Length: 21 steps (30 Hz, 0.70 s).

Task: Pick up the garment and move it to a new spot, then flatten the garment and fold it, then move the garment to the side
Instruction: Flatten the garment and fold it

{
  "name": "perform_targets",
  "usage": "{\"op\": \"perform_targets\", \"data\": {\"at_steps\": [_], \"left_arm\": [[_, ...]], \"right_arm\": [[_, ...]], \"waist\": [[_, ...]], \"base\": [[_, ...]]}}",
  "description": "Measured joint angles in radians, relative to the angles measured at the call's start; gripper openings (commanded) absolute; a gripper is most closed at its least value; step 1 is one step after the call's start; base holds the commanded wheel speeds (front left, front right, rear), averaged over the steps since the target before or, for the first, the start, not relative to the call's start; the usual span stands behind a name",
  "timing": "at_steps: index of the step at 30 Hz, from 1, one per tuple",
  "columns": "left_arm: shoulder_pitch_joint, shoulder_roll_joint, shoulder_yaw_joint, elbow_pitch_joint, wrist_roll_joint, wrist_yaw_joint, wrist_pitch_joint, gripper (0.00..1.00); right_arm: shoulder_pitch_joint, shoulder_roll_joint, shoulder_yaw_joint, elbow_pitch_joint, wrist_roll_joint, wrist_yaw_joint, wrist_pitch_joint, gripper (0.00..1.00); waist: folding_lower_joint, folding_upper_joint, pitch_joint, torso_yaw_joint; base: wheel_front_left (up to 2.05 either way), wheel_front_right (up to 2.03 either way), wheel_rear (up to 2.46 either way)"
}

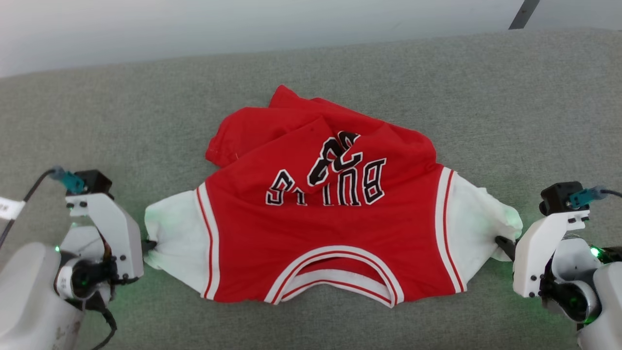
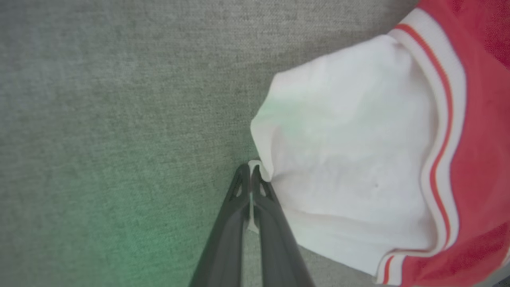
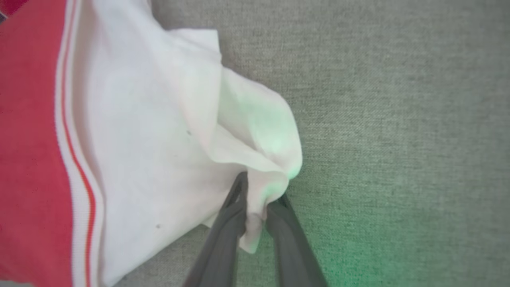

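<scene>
Head view: garment [image 1: 330,243] front-up on grey surface [image 1: 486,97], collar [image 1: 335,279] nearest robot, far hem [image 1: 291,121] bunched over lettering [image 1: 325,189]. Long axis sleeve to sleeve, spanning both tools. At left sleeve [image 1: 175,238], left gripper [image 1: 149,244] pinched on cloth edge; at right sleeve [image 1: 486,218], right gripper [image 1: 501,243] clamped on a fold. Arms equally near; outward pull probably suited to flattening.

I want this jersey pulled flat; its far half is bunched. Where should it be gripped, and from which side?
Probably the white sleeves, at their ends, each from its outer side: they stick out sideways as thin free edges. The left gripper and right gripper already pinch there.
</scene>
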Motion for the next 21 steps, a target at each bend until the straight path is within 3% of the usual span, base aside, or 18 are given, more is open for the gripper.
{"op": "perform_targets", "data": {"at_steps": [8,13,17,21], "left_arm": [[-0.091,0.0,-0.038,-0.009,0.012,-0.016,0.07,0.0],[-0.228,0.009,-0.06,-0.04,0.04,-0.027,0.126,0.0],[-0.353,0.006,-0.078,-0.035,0.058,-0.047,0.159,0.0],[-0.498,-0.019,-0.082,-0.003,0.082,-0.056,0.146,0.0]], "right_arm": [[-0.071,-0.011,-0.035,-0.016,0.145,-0.001,0.169,0.0],[-0.214,-0.015,-0.105,-0.049,0.182,-0.001,0.225,0.0],[-0.353,0.02,-0.157,-0.037,0.166,-0.001,0.224,0.0],[-0.508,0.083,-0.243,0.021,0.122,-0.001,0.148,0.0]], "waist": [[-0.0001,0.0,-0.026,0.002],[0.0,0.0,-0.07,0.006],[0.0,0.0,-0.112,0.01],[0.0,0.0,-0.154,0.017]], "base": [[0.0,0.0,0.0],[0.0,0.0,0.0],[0.0,0.0,0.0],[0.0,0.0,0.0]]}}
